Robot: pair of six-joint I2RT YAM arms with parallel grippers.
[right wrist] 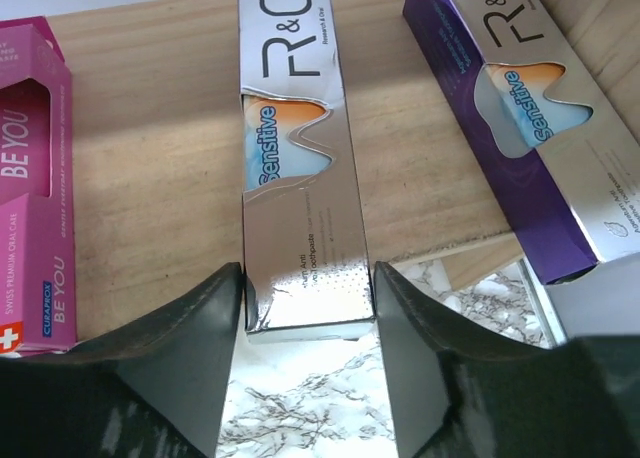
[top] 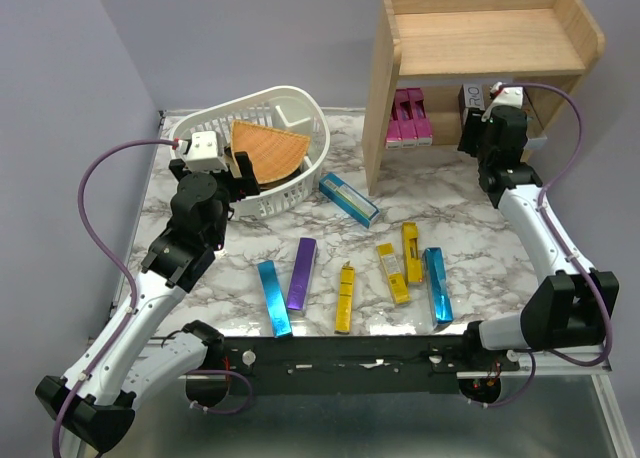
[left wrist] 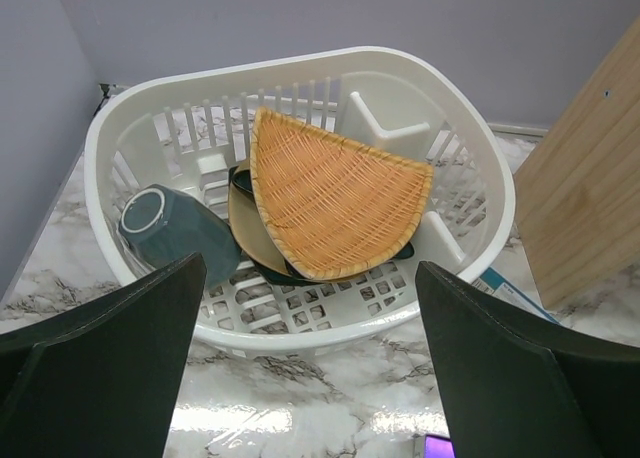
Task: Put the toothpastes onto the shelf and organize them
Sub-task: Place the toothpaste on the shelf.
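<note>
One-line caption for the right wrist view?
Right tool straddles a silver toothpaste on the shelf; pink carton left, purple carton right.

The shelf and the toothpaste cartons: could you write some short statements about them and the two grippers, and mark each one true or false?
1. The pink cartons are on the top tier of the wooden shelf. False: they are on its lower tier.
2. The fingers of the right gripper stand on either side of a silver R&O carton. True.
3. The left gripper is shut on a yellow carton. False: it is open and holds nothing, facing the white basket.
4. Three yellow cartons lie on the marble table. True.
</note>
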